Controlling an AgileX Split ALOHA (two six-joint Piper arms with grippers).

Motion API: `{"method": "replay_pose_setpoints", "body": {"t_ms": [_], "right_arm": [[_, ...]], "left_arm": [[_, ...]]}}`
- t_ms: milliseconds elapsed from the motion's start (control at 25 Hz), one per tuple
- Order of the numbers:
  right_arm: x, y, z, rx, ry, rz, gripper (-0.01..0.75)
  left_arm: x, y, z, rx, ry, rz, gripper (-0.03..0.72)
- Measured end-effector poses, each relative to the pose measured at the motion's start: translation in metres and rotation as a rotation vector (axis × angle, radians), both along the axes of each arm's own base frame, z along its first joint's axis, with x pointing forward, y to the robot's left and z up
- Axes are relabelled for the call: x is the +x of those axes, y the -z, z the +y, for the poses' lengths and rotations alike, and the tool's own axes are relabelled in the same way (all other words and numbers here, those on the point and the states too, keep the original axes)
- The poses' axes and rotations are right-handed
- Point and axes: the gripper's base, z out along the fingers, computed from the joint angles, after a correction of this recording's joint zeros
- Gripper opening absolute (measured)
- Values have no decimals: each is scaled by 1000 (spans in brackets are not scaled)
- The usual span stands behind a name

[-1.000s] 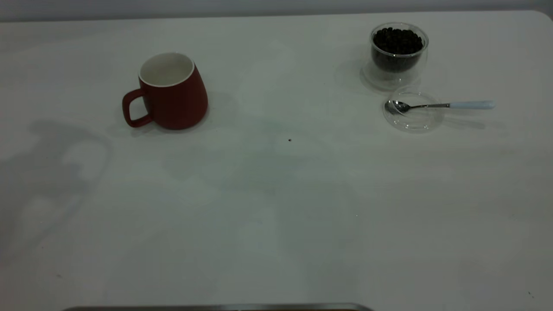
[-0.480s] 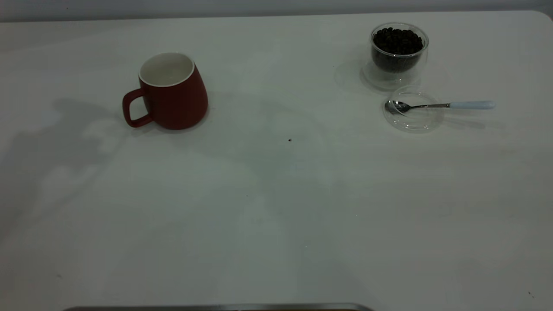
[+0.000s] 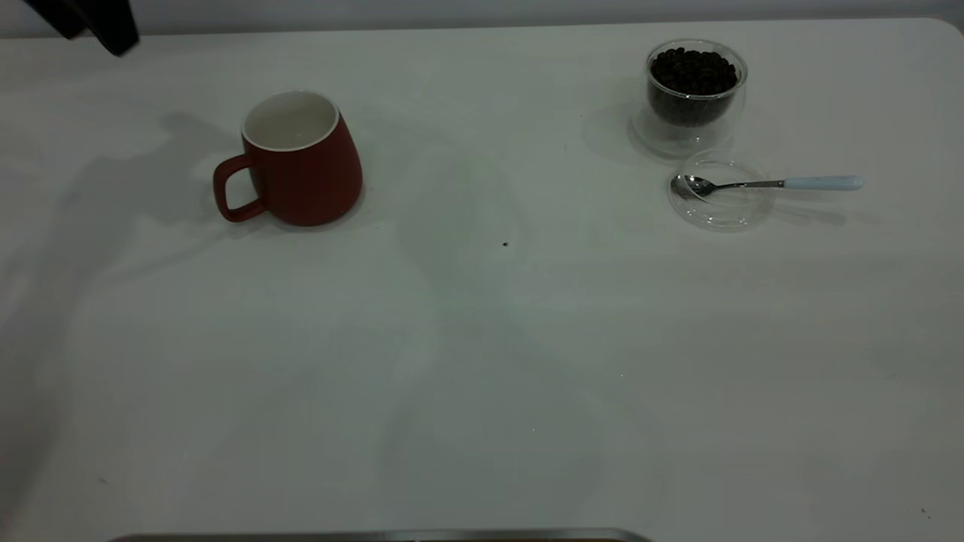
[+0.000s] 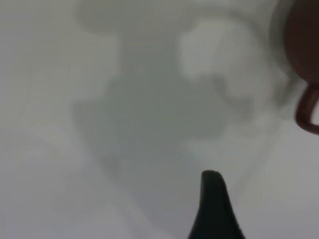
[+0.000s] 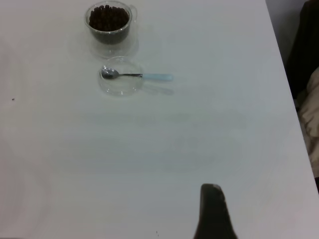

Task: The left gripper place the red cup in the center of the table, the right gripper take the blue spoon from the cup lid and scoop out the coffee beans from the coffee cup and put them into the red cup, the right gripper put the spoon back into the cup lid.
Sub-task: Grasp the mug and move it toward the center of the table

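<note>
Left gripper (image 3: 90,22) at upper left corner of the exterior frame, above the table (image 3: 482,361); nothing held; jaw gap not readable.

Red cup (image 3: 297,159) upright at upper left of the exterior frame, handle toward the frame's left, white inside bare, well apart from the gripper. Glass cup (image 3: 694,94) at upper right, filled with coffee beans (image 3: 693,71). Just below it, clear lid (image 3: 721,192) flat on the table, touching or nearly touching the glass cup's base. Spoon (image 3: 768,184) with bowl resting in the lid, pale blue handle sticking out past the rim toward the right. Right gripper (image 5: 213,211) seen only as one dark finger in its wrist view, well apart from lid and spoon; opening cannot be told. Small dark speck (image 3: 504,244) near frame centre.
</note>
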Motion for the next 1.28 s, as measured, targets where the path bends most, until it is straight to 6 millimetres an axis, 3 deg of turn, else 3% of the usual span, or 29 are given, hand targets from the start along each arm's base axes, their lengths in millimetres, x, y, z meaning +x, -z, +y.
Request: {"method": "replay_pose_setpoints", "body": {"t_ms": [240,480,640,1280], "right_arm": [[0,0,0,0,0,0,550],[0,0,0,-1,1,0,550],[0,0,0,-1,1,0,550],[0,0,0,-1,1,0,550]], "left_arm": [[20,36,-8,28,220,-3,587],[17,74,-33,53,612,40,587],[15,93,-48,57,753,54,587],[23,103,-59,104,1017,-62,587]]}}
